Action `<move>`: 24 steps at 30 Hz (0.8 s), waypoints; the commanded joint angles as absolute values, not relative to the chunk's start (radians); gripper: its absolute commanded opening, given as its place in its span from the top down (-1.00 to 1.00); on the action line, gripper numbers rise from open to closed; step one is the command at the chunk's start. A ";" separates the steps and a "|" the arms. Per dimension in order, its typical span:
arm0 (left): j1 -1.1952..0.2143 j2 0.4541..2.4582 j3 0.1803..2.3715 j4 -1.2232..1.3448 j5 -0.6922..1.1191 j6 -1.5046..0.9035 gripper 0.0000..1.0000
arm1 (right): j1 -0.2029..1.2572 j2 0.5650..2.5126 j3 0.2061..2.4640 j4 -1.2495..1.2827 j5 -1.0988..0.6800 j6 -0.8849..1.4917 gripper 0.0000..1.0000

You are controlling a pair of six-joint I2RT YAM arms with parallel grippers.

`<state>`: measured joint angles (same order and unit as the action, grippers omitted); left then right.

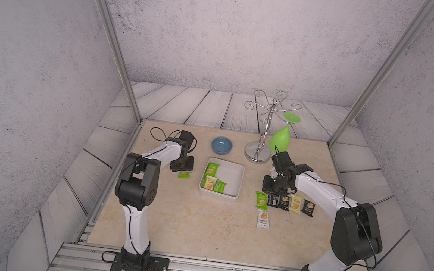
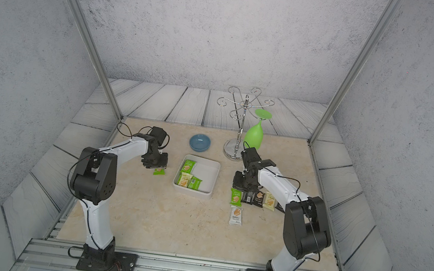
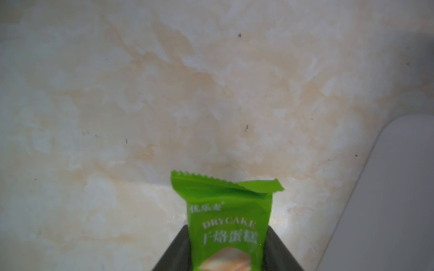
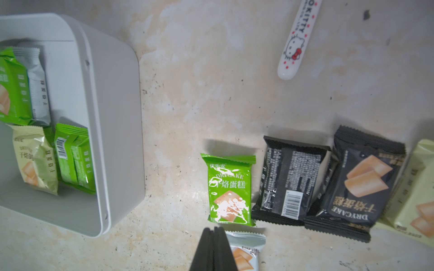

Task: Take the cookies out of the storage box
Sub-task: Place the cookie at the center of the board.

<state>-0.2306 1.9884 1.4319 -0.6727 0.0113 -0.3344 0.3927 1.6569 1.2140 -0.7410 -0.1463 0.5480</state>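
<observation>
The white storage box (image 1: 235, 165) sits mid-table and holds several cookies: a green packet (image 1: 211, 169) over a white one, a cream packet (image 1: 209, 183) and another green one (image 1: 219, 186). Left of the box, my left gripper (image 1: 181, 170) is part open around a green cookie packet (image 3: 229, 211), low over the table. Right of the box, my right gripper (image 4: 214, 231) is shut and empty. It hovers by a row of green (image 4: 229, 187), black (image 4: 290, 178) and cream cookies and a white packet (image 1: 263, 219) lying on the table.
A small blue bowl (image 1: 222, 145) stands behind the box. A chrome glass rack (image 1: 257, 153) with a green glass (image 1: 280, 139) hanging upside down stands at the back right. A white Hello Kitty stick (image 4: 294, 44) lies on the table near the right gripper.
</observation>
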 commanded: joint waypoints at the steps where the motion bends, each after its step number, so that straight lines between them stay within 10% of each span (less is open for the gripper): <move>1: -0.229 2.002 1.447 -0.656 -0.002 -0.315 0.03 | 0.397 1.670 1.245 -0.767 -0.124 0.538 0.86; 24: -0.230 1.991 1.483 -0.708 -0.007 -0.328 -0.39 | 0.397 1.732 1.283 -0.752 -0.128 0.513 0.86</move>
